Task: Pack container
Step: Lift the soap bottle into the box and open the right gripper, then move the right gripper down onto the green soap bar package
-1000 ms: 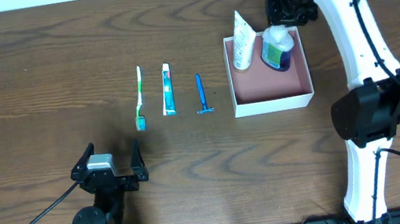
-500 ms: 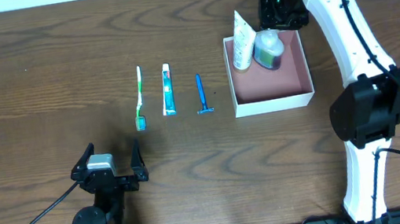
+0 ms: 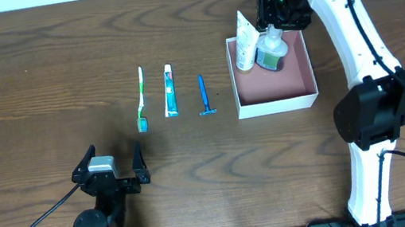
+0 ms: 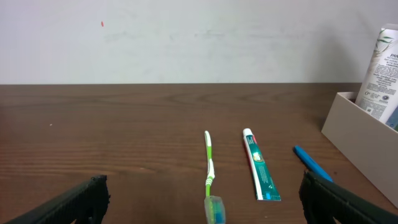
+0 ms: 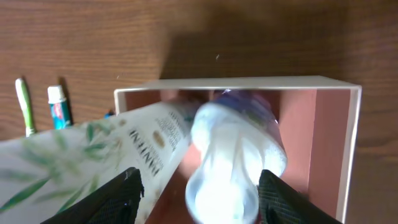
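Parked well above the near edge of the table (image 3: pixel 29 83): the left gripper (image 3: pixel 113 155), spread wide and holding nothing. Ahead of it and well apart, lying flat in a row and not yet packed: a green toothbrush (image 3: pixel 140 99) straight in front, a toothpaste tube (image 3: pixel 170 91) just right of that, a blue razor (image 3: pixel 203 96) further right again. Beyond the razor, far off to the left gripper's right and directly beneath the right gripper (image 3: pixel 277 20): the container (image 3: pixel 278 105), open-topped, pink floor showing. Inside, a white tube (image 3: pixel 245 41) leaning on the left wall and poking above the rim. Beside it, a clear bottle (image 3: pixel 268 49) of dark liquid, tilted, cap end up between the right gripper's fingers. Cannot tell from the right wrist view whether pinched there or merely straddled, with the cap blurred and seemingly narrower than the gap. Probably mid-placement of the bottle, with three items left to bring over. Risks from here, as a judgement: a tumble onto the white tube or over the far wall if released while tilted this much. A shove of the tube out over the rim, or a skid of the light cardboard container across the table, if pressed sideways. A bottle dragged back out if lifted away with a finger snagged on the cap
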`<act>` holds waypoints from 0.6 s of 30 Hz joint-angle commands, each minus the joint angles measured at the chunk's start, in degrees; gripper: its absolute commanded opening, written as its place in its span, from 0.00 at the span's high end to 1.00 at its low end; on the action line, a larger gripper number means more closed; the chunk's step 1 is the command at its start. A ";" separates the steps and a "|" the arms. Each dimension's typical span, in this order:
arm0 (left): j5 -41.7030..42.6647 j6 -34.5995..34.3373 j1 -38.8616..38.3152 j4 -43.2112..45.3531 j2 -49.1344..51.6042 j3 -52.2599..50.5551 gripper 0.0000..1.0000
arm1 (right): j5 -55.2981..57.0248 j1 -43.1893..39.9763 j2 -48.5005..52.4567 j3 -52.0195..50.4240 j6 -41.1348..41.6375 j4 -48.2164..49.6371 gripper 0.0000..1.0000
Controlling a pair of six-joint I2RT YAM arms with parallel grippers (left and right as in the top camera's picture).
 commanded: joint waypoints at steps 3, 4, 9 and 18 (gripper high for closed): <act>0.81 0.13 0.20 -1.84 -0.35 -1.01 0.02 | -2.51 -0.96 -0.87 11.26 -0.79 -4.59 0.34; 0.81 0.13 0.20 -1.84 -0.35 -1.01 0.02 | -2.62 -1.20 -0.94 13.38 -1.22 -5.60 0.30; 0.81 0.11 0.20 -1.84 -0.35 -1.01 0.02 | -2.73 -2.64 -2.45 24.63 -1.84 -11.85 0.24; 0.81 0.13 0.20 -1.84 -0.35 -1.01 0.02 | -2.03 -11.82 -10.73 31.69 -5.57 -19.12 0.12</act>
